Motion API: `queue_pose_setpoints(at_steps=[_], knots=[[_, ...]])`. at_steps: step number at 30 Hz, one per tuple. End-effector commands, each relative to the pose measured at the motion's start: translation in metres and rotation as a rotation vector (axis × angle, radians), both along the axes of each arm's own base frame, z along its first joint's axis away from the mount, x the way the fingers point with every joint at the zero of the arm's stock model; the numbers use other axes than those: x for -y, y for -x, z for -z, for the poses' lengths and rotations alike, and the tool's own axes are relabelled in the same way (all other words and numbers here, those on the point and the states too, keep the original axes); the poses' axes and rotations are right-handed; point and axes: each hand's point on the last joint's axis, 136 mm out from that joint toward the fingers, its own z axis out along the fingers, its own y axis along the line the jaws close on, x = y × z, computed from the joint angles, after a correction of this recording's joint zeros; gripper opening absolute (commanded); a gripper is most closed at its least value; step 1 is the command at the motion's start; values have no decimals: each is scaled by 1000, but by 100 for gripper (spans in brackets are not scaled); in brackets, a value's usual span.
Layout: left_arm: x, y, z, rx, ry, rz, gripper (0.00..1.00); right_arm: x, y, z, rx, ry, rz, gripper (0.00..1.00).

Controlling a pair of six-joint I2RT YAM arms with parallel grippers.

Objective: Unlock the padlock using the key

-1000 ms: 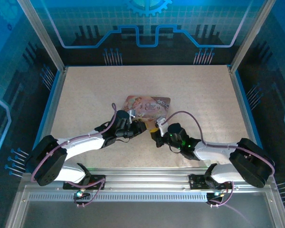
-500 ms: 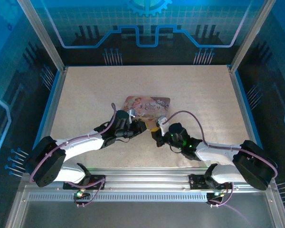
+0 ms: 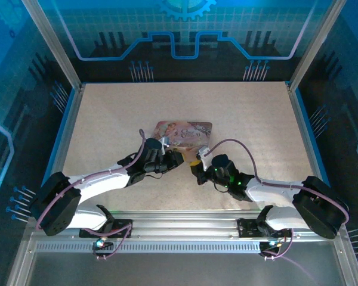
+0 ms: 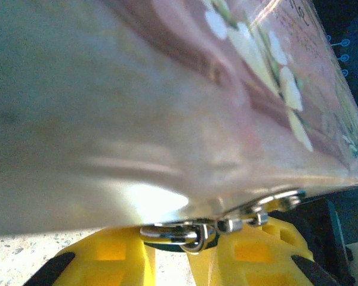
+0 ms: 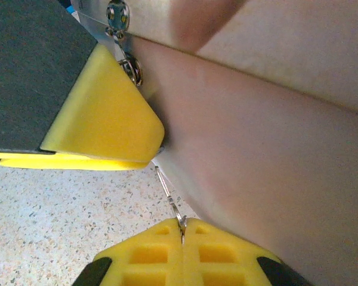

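At the near edge of the pink tin (image 3: 182,132), about mid-way across the counter (image 3: 107,119), the overhead view has the left pincer (image 3: 174,157) and the right pincer (image 3: 194,162) nose to nose. They are just beside each other and up against the tin's near wall. Padlock and key are too small to tell apart from there.

From the left wrist, the yellow pads (image 4: 107,262) sit narrow, almost together, under the tin's lower rim, with a small metal loop between their tips. I take that loop for the shackle of the padlock (image 4: 178,233), hung from the tin's clasp, its blue body largely hidden.

From the right wrist, that pincer is pressed tight on the key (image 5: 170,199). The thin grey sliver stands out from the pads and reaches toward the tip of the left arm's yellow finger (image 5: 101,128), close against the tin wall.

The step in hand looks like insertion, key meeting keyhole. The next move calls for a fine, straight push along the key's line while the left grip steadies the lock, then a turn. Any sideways load could slip or bend so thin a key.
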Motion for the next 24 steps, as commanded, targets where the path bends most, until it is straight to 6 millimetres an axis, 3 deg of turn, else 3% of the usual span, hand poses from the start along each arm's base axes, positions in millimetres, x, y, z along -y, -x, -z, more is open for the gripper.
queue_pose_setpoints(at_steps=[1,24], knots=[[6,-3,-26,55,67,-1,21,11,-5,4,-20,25,57,4],[10,-3,-22,35,79,9,21,-12,-16,-12,14,-44,13,5]])
